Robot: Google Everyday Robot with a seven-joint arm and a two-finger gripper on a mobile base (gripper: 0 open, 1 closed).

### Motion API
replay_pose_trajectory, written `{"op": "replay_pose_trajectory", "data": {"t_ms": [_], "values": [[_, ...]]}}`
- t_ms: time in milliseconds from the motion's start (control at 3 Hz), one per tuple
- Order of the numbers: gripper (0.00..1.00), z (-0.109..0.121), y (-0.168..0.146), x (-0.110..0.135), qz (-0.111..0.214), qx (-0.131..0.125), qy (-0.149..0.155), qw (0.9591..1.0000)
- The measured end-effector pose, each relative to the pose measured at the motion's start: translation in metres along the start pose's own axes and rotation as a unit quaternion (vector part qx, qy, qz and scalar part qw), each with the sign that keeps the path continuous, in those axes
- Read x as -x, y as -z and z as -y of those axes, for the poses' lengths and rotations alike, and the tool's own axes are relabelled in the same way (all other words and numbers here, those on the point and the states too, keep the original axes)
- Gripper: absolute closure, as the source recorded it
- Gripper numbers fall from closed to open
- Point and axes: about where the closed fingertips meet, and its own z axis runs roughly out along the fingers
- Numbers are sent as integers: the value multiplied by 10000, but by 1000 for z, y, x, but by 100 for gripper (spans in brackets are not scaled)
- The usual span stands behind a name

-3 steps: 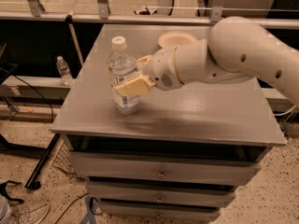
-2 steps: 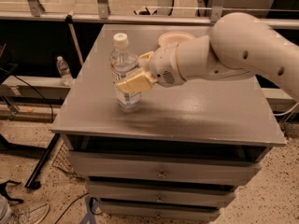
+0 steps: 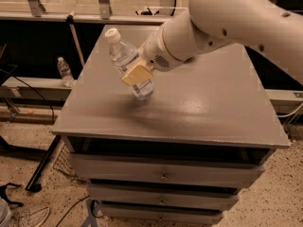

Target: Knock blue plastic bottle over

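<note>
The blue plastic bottle (image 3: 124,56) is just above the grey cabinet top (image 3: 199,103) near its left side. It has a white cap and leans with its top towards the back left, its base lifted off the surface. My gripper (image 3: 137,74) is at the end of the white arm (image 3: 222,18), which reaches in from the upper right. It grips the bottle at mid height and covers part of the label.
The cabinet has several drawers (image 3: 163,174) below its top. A small clear bottle (image 3: 64,72) stands on a low ledge to the left, off the cabinet. Metal frame legs (image 3: 43,162) and cables lie on the speckled floor at the left.
The bottle stood upright before; now it tilts with its cap towards the back left. My gripper has closed on it and tipped it.
</note>
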Motion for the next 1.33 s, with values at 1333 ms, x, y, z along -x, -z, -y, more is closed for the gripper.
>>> {"op": "replay_pose_trajectory", "data": {"t_ms": [1333], "values": [[100, -11, -53, -23, -3165, 749, 1909, 9262]]}}
